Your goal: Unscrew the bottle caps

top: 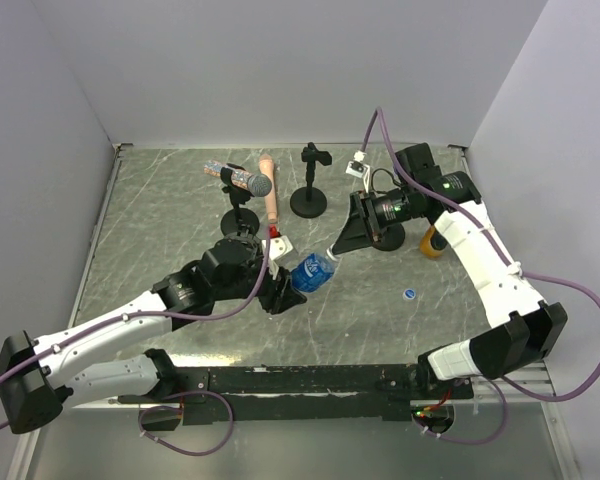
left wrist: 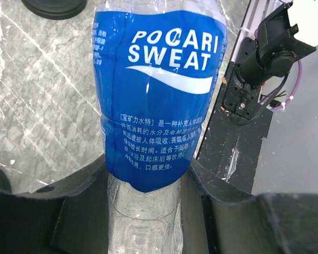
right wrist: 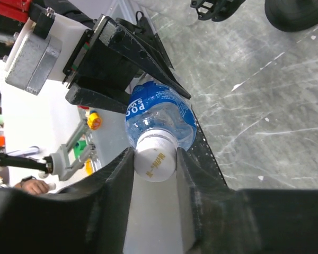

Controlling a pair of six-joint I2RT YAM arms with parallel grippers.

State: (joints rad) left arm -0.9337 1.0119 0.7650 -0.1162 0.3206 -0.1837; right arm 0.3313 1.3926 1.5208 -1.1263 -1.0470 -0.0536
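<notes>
White plastic screw cap (right wrist: 155, 157) sits right between the fingers of the right hand (right wrist: 154, 168). Both pads look pressed against its sides, so that hand is clamped on the cap, which is on the neck and not yet off. Beyond it, the clear plastic bottle with the blue label (left wrist: 159, 79) runs back into the left hand (left wrist: 146, 190). That hand's fingers squeeze the bare lower body from both sides and hold it tilted, off the grey marbled bench (top: 180, 210). The neck points away from the left hand, straight at the right one.

Now, the risks. That bottle wall looks thin. I judge that a twist from the right hand could spin the whole bottle inside the left hand's grip instead of breaking the thread. Squeeze harder and the wall may buckle. The right hand's fingers catch the cap only near their tips, so a turn slightly off axis could let it slip out ahead of the fingertips. If the two wrists are not lined up on the neck, the twist would lever the neck sideways and pry the bottle loose. Whether liquid is inside I cannot tell; if so, an opened, tilted neck could spill. And a freed cap might drop below the right hand and roll. One small blue cap (top: 408, 294) lies loose on the bench beside that arm.
</notes>
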